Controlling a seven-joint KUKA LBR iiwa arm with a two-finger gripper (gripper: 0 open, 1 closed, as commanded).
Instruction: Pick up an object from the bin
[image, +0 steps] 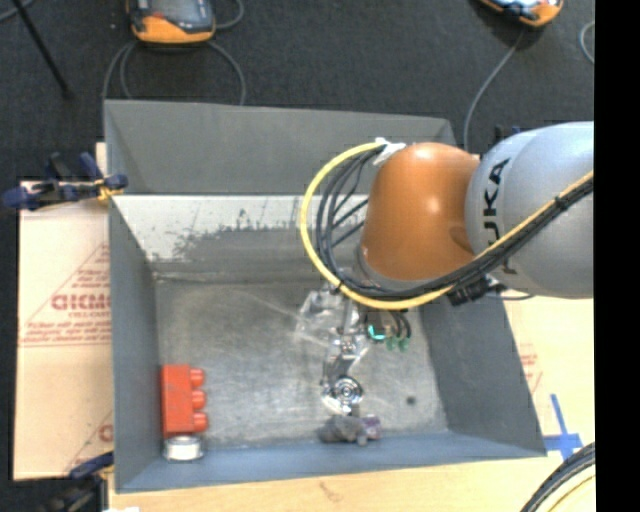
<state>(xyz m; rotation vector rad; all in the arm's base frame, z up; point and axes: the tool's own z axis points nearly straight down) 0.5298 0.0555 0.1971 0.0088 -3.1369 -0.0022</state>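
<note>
Near the front wall of the grey metal bin (130, 330), right of its middle, the gripper (343, 393) hangs low over the floor, below the arm's orange wrist cover (420, 210). Whether it is open or closed cannot be told from this view; the metal parts run together. Just beside its tip, against the foot of the front wall, lies a small lumpy grey object with a purple patch (348, 430), the nearest thing to it and the likeliest candidate for the pick. Well apart, in the bin's front left corner, sits a red plastic studded block (183, 398) with a small round silver cap (183, 449) touching its near end.

The step in hand looks like the final lining-up before a grasp. To do it well, the gripper should be centred over the grey lump, not short of it, and opened wide enough to straddle it. The wall is the difficulty: closing along the wall rather than towards it would likely keep the metal clear. The lump looks irregular, so a low, square descent should help prevent it squirting out sideways.
</note>
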